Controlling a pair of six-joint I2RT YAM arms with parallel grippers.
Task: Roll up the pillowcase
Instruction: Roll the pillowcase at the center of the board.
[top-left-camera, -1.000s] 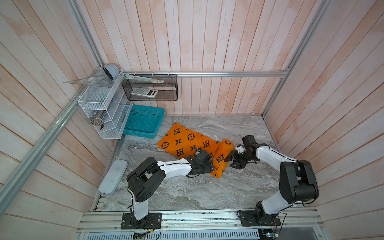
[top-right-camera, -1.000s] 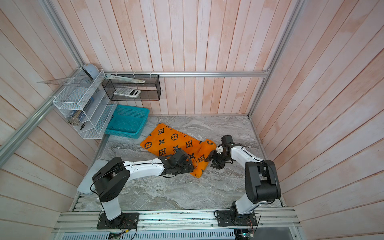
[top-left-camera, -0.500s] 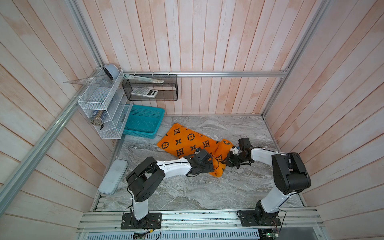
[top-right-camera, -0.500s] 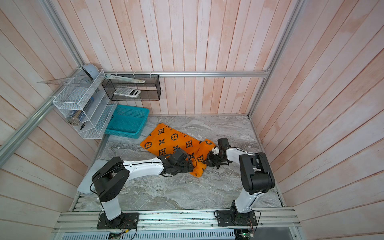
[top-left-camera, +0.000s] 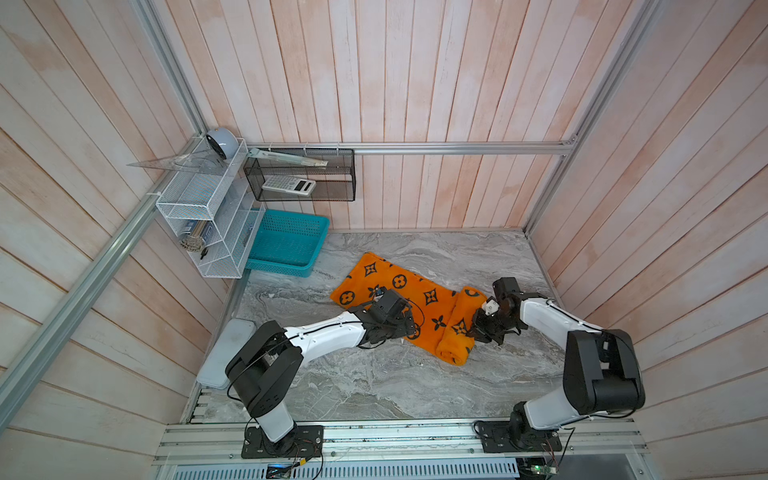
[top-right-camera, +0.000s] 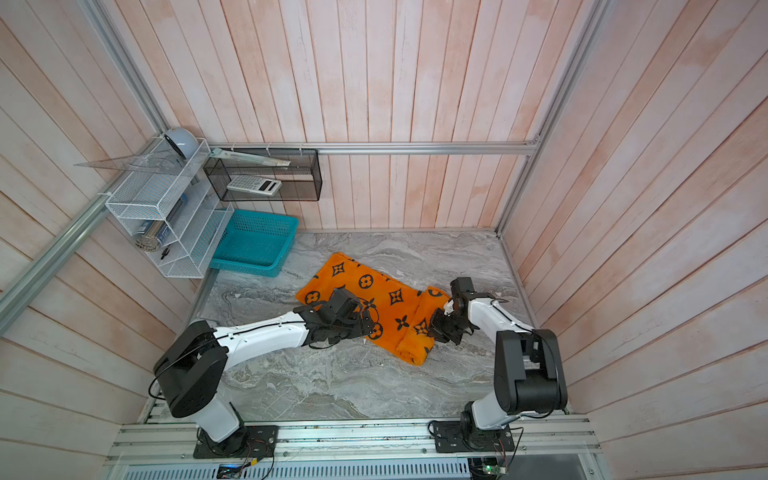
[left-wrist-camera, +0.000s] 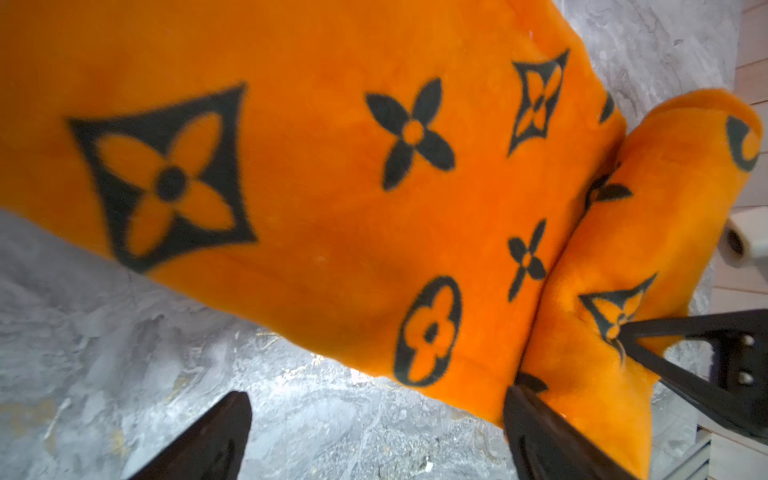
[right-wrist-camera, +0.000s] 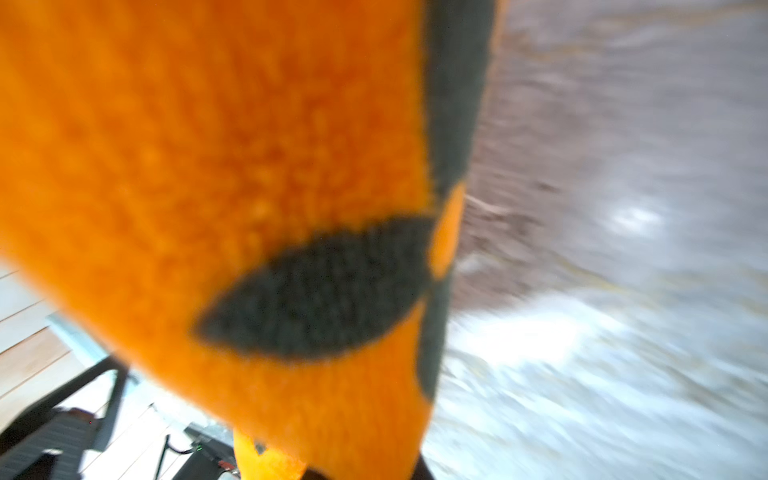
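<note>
Teal mesh basket (top-left-camera: 289, 243) at back left beside white wire shelf (top-left-camera: 208, 216); calculator (top-left-camera: 289, 184) in black mesh bin (top-left-camera: 336, 174); possibly a grey lid (top-left-camera: 225, 358) off the table's left edge.

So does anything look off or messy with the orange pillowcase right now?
Nothing damaged or spilled. The pillowcase lies at a slant on the marble table, with only its end by the right gripper rolled up; the rest is flat. That gripper is shut on the roll; the left gripper is open at the near edge.

Bright even light; right wrist view heavily blurred.
</note>
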